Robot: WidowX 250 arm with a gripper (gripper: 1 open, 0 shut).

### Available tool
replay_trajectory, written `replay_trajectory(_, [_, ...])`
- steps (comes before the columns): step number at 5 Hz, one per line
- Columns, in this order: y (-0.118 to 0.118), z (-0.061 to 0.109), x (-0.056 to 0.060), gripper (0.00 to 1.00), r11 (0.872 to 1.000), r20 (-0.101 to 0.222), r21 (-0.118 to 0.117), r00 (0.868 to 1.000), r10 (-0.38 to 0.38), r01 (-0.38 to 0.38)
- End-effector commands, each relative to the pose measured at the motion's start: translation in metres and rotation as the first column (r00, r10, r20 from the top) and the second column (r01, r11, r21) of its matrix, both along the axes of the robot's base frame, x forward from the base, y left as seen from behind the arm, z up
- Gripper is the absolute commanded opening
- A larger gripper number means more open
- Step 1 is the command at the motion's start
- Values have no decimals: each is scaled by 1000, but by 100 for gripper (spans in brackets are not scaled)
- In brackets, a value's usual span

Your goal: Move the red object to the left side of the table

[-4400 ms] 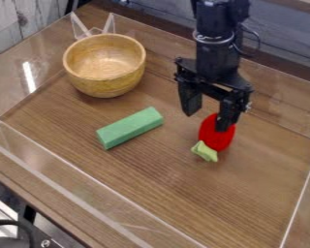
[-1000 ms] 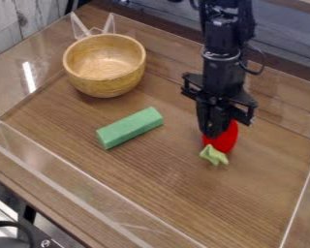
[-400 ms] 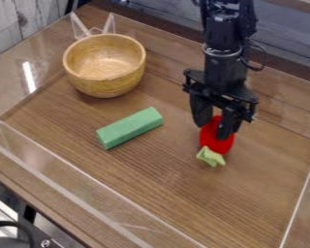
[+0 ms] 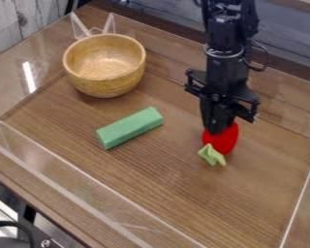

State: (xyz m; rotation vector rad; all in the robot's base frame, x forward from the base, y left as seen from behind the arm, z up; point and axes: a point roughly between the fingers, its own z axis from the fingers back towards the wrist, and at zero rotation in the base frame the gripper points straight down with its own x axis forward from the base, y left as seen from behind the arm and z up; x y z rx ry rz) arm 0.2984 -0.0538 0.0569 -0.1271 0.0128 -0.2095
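Brown wood-grain table (image 4: 158, 179) edged by low clear acrylic walls.
Right of centre, the black gripper (image 4: 223, 120) points down, jaws closed at the upper left of the small rounded red object (image 4: 221, 139) resting on the tabletop.

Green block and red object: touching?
Apart. The camera view shows the green block lying left of the red object, with a plain stretch of bare table between them.

The black arm comes down from the top edge, wrist vertical. Its pincer (image 4: 221, 127) points straight down, fingers drawn close together, the red object (image 4: 221, 138) outside them.
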Motion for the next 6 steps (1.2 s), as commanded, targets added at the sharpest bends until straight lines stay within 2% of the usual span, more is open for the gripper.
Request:
replay_trajectory(1, [-2, 8, 6, 0, 1000, 37, -4, 999, -9, 9])
replay_trajectory(2, [-2, 9, 6, 100, 1000, 33, -4, 999, -9, 9])
replay_trajectory(3, [-2, 9, 5, 100, 1000, 29, -4, 1000, -10, 10])
replay_trajectory(4, [-1, 8, 3, 0, 1000, 30, -7, 999, -11, 12])
replay_trajectory(5, [-1, 10, 1, 100, 1000, 29, -9, 1000, -10, 11])
replay_trajectory(6, [0, 14, -1, 100, 1000, 29, -9, 1000, -10, 10])
